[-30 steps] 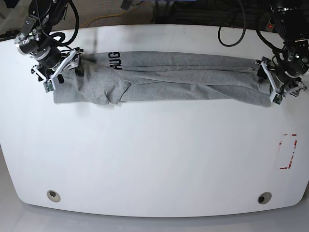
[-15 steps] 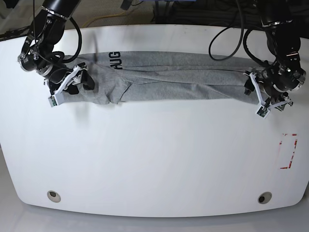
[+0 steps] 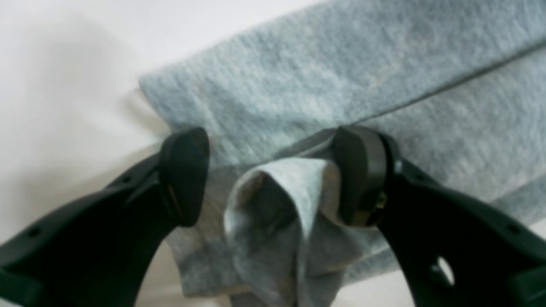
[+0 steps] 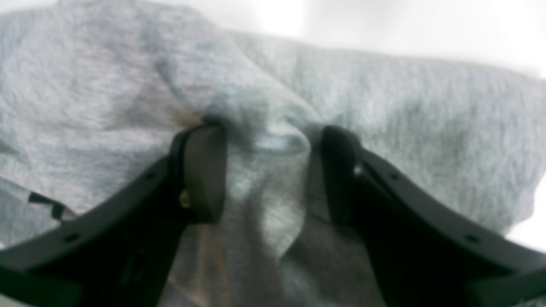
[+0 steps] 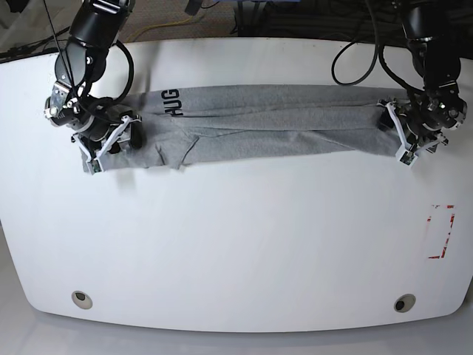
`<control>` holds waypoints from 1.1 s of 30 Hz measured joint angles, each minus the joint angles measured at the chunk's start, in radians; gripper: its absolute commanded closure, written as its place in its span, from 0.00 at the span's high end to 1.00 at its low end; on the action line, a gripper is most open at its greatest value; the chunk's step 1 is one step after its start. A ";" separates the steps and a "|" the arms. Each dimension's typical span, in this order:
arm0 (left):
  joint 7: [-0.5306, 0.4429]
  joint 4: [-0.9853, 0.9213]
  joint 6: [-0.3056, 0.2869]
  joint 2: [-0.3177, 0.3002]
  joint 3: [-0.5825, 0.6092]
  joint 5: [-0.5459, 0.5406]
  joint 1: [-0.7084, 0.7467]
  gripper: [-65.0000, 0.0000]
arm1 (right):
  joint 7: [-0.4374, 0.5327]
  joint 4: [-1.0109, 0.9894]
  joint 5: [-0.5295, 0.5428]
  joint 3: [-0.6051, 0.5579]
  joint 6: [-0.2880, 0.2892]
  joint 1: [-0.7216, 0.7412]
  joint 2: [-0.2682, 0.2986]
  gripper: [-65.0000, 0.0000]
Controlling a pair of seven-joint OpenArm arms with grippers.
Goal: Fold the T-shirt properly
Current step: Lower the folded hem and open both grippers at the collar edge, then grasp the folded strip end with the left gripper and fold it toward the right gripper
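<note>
I see the shirt (image 5: pixel 273 122), soft heather-grey knit folded into a long band across the tabletop (image 5: pixel 236 251). Left hand (image 3: pixel 273 175) at 3 o'clock, right hand (image 4: pixel 268 170) at 9, each part-open astride a bunched fold; grip uncertain. Lettering mostly hidden.

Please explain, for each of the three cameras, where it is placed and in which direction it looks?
Base: overhead, looking down on the table; both arms at the T-shirt ends.
Left wrist: on the left arm, looking past the left gripper at a raised fold.
Right wrist: on the right arm, looking past the right gripper at bunched cloth.
Shared: all show the grey shirt.
</note>
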 measured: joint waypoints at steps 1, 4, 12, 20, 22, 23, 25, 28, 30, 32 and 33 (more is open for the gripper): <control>-0.006 -0.006 0.000 -0.002 0.000 -0.002 -0.002 0.65 | 0.022 -0.022 -0.003 0.000 0.000 0.013 0.002 0.51; -0.011 -0.020 0.000 -0.002 -0.010 -0.005 -0.007 0.65 | 0.066 -0.065 -0.022 -0.005 0.011 0.043 0.023 0.51; 0.029 0.016 0.003 -0.013 -0.174 -0.058 -0.034 0.65 | 0.047 -0.051 -0.058 -0.007 -0.001 0.060 0.036 0.51; 0.188 0.071 0.000 -0.014 -0.332 -0.369 -0.034 0.69 | 0.021 0.011 -0.087 -0.005 -0.011 0.047 0.035 0.51; 0.236 0.072 0.003 -0.022 -0.381 -0.443 -0.031 0.76 | 0.021 0.013 -0.083 -0.005 -0.011 0.047 0.032 0.51; 0.266 0.072 0.003 -0.023 -0.398 -0.472 -0.030 0.78 | 0.021 0.013 -0.083 -0.006 -0.011 0.046 0.032 0.51; 0.288 0.072 0.003 -0.021 -0.405 -0.509 -0.026 0.79 | 0.021 0.013 -0.083 -0.005 -0.011 0.045 0.032 0.51; 0.285 0.072 0.003 -0.012 -0.399 -0.535 -0.006 0.79 | 0.021 0.016 -0.083 -0.005 -0.011 0.044 0.032 0.51; 0.294 0.072 0.003 -0.008 -0.397 -0.533 0.000 0.79 | 0.021 0.016 -0.084 -0.005 -0.011 0.044 0.032 0.50; 0.298 0.065 0.003 -0.008 -0.371 -0.533 0.001 0.79 | 0.021 0.016 -0.084 -0.006 -0.011 0.044 0.032 0.50; 0.298 0.052 0.003 -0.007 -0.359 -0.541 -0.001 0.79 | 0.021 0.016 -0.083 -0.006 -0.011 0.044 0.032 0.50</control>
